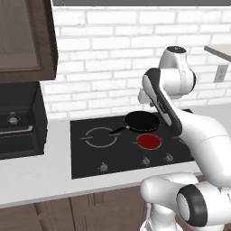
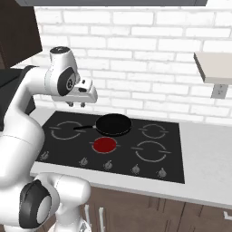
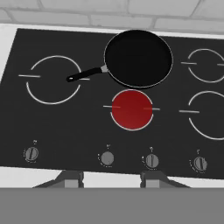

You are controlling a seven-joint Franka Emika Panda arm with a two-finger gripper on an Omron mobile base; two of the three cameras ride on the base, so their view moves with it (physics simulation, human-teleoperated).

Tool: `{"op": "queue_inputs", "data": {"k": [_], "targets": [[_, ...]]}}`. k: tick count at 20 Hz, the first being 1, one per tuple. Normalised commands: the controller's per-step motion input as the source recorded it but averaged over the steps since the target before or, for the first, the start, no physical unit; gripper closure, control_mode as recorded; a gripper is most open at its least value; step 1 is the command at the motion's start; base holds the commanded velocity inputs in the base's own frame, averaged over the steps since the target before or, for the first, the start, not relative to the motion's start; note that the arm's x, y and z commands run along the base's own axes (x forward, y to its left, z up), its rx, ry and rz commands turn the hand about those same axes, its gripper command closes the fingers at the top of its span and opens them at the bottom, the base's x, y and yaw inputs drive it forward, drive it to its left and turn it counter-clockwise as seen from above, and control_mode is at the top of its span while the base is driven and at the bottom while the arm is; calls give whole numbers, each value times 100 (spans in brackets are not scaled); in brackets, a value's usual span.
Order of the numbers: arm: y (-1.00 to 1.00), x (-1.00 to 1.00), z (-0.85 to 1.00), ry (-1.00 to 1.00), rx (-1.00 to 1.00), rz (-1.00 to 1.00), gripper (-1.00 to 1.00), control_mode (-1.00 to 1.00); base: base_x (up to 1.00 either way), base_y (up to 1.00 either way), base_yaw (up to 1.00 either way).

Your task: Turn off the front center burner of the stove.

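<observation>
- The stove (image 2: 68, 149) sits flush in a pale counter (image 2: 204, 154) against a white brick wall (image 2: 136, 54).
- The front center burner (image 3: 131, 109) glows red, just in front of a black frying pan (image 3: 138, 57) and behind the knob row (image 3: 107, 158).
- The gripper (image 2: 77, 104) hovers high above the stove's center; fingers (image 3: 70, 178) spread apart, empty, touching nothing.
</observation>
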Motion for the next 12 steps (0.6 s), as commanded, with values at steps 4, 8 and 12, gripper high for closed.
{"op": "queue_inputs", "data": {"k": [4,8,12], "targets": [[0,0,-3,0,0,0,-100,-100,0,0,0],[0,0,0,0,0,0,-100,-100,0,0,0],[0,0,0,0,0,0,-100,-100,0,0,0]]}}
